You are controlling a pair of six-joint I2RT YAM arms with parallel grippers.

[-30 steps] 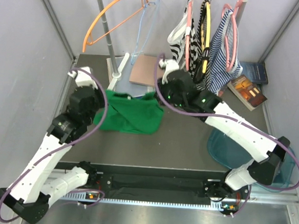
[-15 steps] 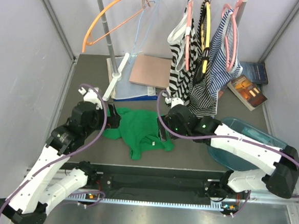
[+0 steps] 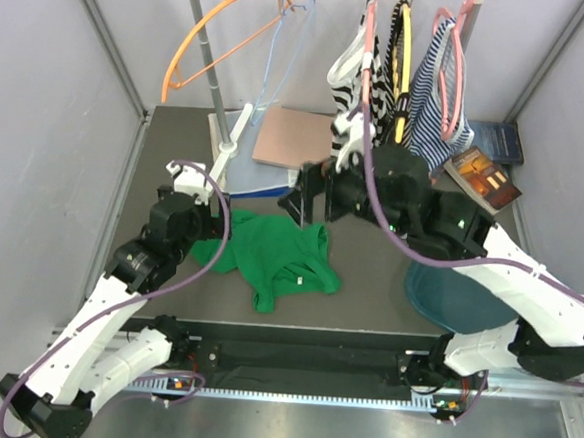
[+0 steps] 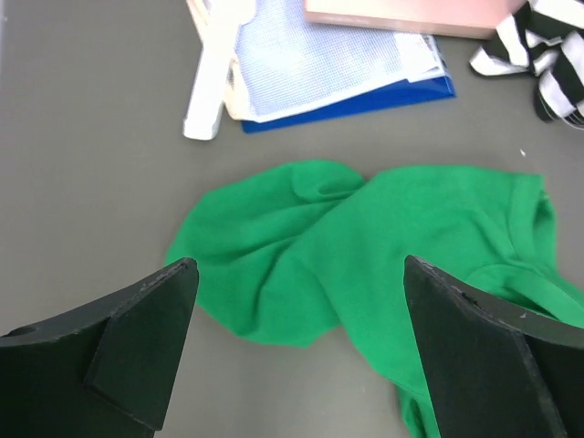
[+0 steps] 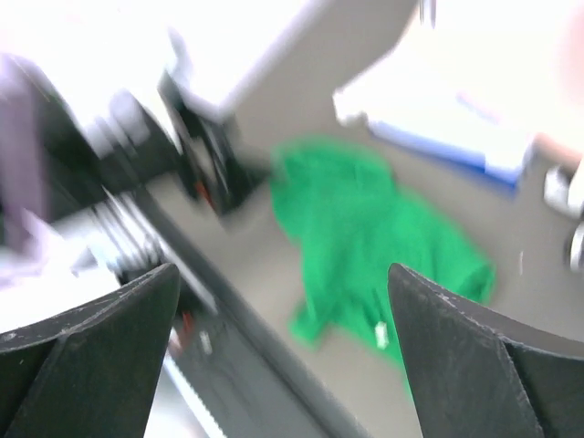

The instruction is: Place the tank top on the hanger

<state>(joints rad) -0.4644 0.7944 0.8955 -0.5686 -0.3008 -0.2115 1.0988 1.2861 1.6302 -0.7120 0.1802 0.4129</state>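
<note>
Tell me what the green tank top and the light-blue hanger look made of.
Tank top: soft matte knit fabric, likely cotton; it lies crumpled in loose folds. Light-blue hanger: thin smooth rod, possibly coated wire or plastic; too slender to tell.

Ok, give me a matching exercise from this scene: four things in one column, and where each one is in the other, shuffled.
1. tank top
2. hanger
3. striped tops
4. tub

A. hung on pink hangers
B. crumpled on the table, mid-left
C. near right side of the table
D. hanging bare at the back, nothing on it

Pairs: 1-B, 2-D, 3-A, 4-C
</note>
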